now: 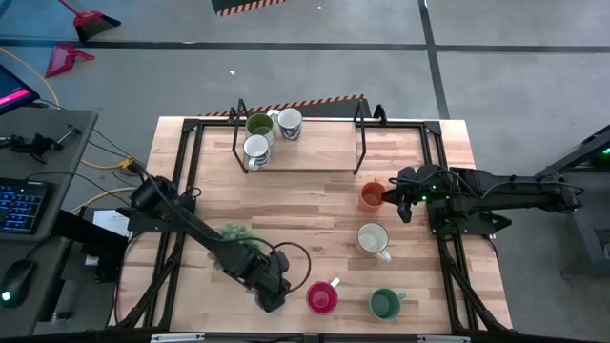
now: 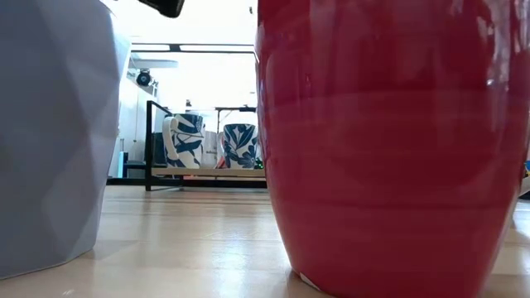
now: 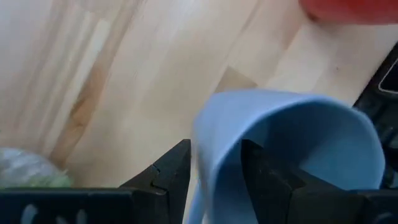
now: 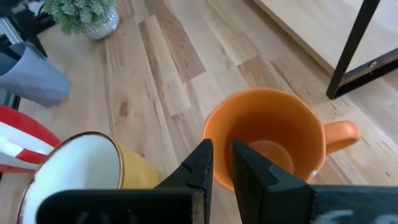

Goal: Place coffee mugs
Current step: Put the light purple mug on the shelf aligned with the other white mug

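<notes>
Mugs are at both grippers: the blue mug's [image 3: 292,143] rim between the left gripper's open fingers near the table's [image 1: 315,191] front edge, the orange mug's [image 4: 267,137] rim pinched by the right gripper [image 4: 222,165] near its right edge.

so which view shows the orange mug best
The right wrist view: the orange mug is large there, the right gripper shut on its rim. The high view shows it small; the low and left wrist views miss it.

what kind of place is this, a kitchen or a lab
Most likely a robotics lab or workshop, not a kitchen: a wooden table framed in black metal, a keyboard at a desk beside it, and a concrete floor marked with hazard tape.
</notes>
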{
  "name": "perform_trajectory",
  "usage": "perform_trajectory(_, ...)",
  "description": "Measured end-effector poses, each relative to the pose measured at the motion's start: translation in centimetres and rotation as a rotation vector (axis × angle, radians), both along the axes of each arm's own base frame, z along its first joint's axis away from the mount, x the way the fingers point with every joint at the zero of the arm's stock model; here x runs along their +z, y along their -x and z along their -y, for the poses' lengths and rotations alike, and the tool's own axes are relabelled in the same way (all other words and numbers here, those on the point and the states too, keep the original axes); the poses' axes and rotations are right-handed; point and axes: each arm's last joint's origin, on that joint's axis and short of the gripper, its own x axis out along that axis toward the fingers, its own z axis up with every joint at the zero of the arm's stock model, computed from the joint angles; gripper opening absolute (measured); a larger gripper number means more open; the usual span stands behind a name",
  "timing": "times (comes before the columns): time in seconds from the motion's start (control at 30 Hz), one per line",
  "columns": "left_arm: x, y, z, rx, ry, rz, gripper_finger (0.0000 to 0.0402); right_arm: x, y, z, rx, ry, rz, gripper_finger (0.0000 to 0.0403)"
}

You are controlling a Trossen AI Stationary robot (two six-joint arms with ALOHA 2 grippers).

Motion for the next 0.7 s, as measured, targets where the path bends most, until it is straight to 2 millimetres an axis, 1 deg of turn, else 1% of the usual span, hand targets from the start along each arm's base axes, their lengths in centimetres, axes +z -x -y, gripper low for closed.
perform_trajectory(0.17,-1.4,-0.6,0.4,-0.001,-0.001,-0.008,0.0129,0.0,0.0,-0.1,0.018,-0.013,0.003,0.0037)
perform_trajectory(0.4,-1.6,-0.6,0.4,-0.052,-0.017,-0.010,0.0129,0.0,0.0,-0.1,0.027,-0.019,0.007,0.0037)
perform_trajectory(0.53,-1.6,-0.5,0.3,-0.052,-0.018,-0.012,0.0126,0.1,0.0,-0.1,0.027,-0.019,0.008,0.0037)
perform_trajectory(0.6,-1.6,-0.5,0.3,-0.051,-0.020,-0.015,0.0117,0.1,0.0,-0.1,0.027,-0.019,0.008,0.0037)
perform_trajectory(0.7,-1.6,-0.6,0.1,-0.060,-0.026,-0.017,0.0085,0.1,-0.1,-0.1,0.027,-0.018,0.010,0.0037)
